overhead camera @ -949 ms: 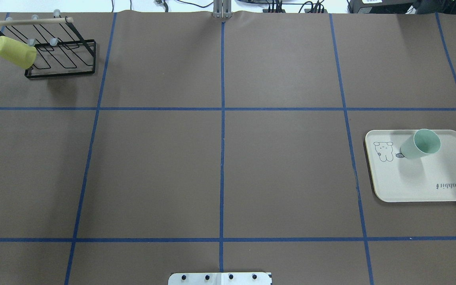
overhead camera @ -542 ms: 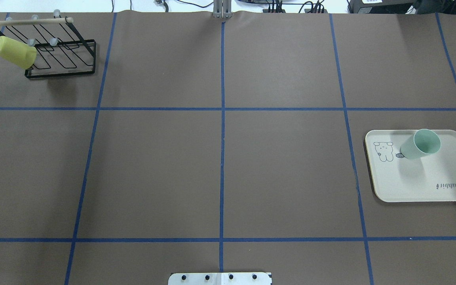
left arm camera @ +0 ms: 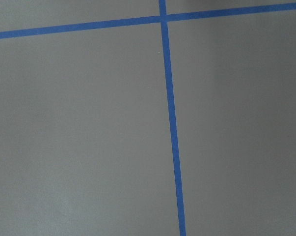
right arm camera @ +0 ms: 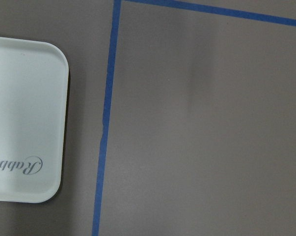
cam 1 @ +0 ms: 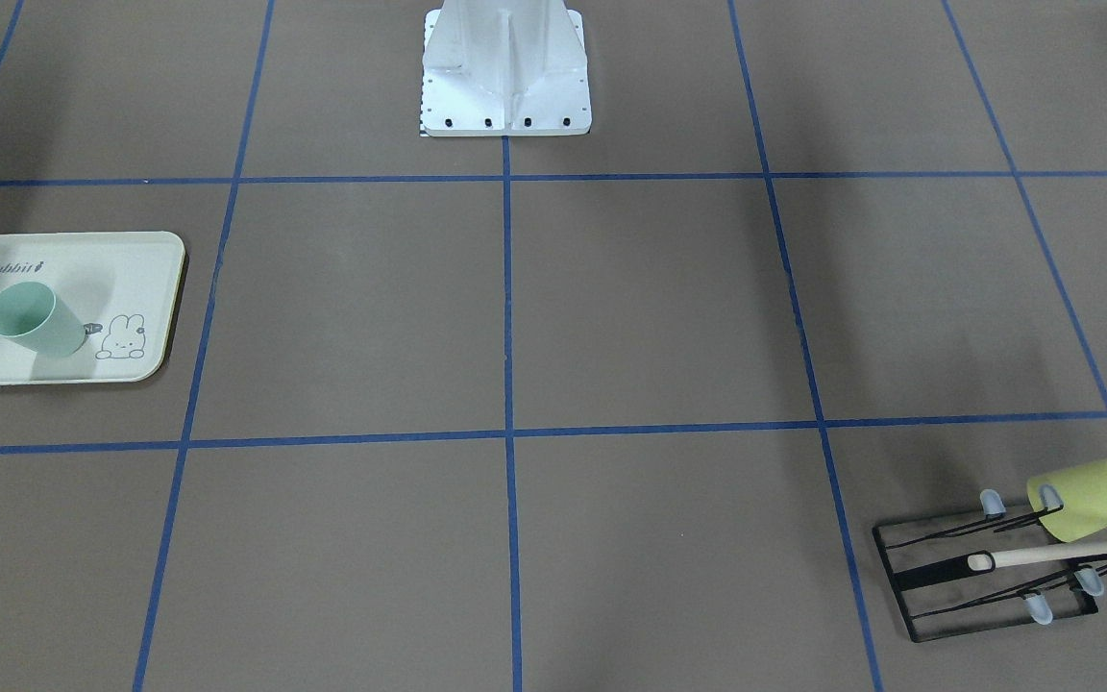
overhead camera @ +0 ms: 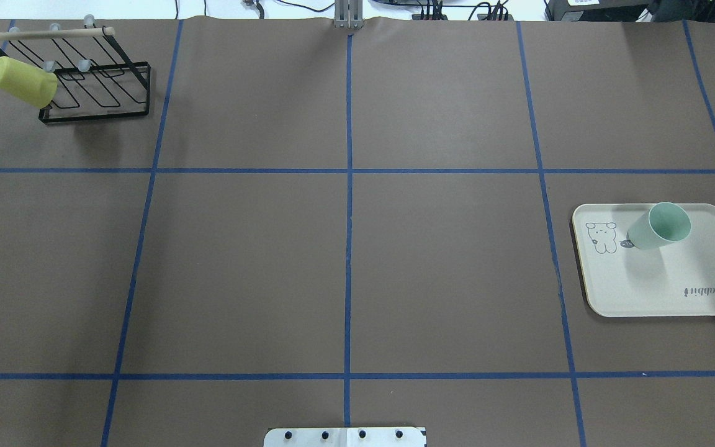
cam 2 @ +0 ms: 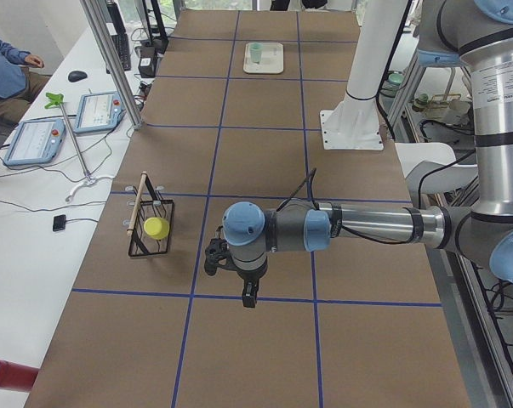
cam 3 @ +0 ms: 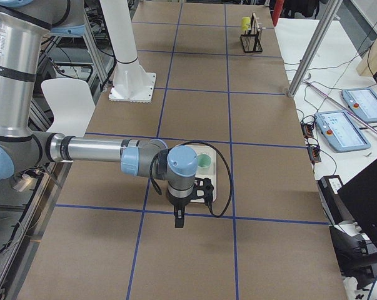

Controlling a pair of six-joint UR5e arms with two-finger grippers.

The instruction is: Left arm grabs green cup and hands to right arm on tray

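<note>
The green cup (overhead camera: 660, 226) stands upright with its mouth up on the cream tray (overhead camera: 661, 285) at the table's right side; it also shows in the front view (cam 1: 30, 322) on the tray (cam 1: 131, 269). No gripper touches it. The left arm's gripper (cam 2: 215, 257) shows only in the left side view, hovering over bare table near the rack; I cannot tell if it is open or shut. The right arm's gripper (cam 3: 178, 209) shows only in the right side view, above the table beside the tray; I cannot tell its state either. The right wrist view shows a tray corner (right arm camera: 25, 123).
A yellow-green cup (overhead camera: 22, 81) hangs on a black wire rack (overhead camera: 97, 93) at the far left corner. The robot's white base plate (overhead camera: 345, 437) sits at the near middle edge. Blue tape lines grid the brown table.
</note>
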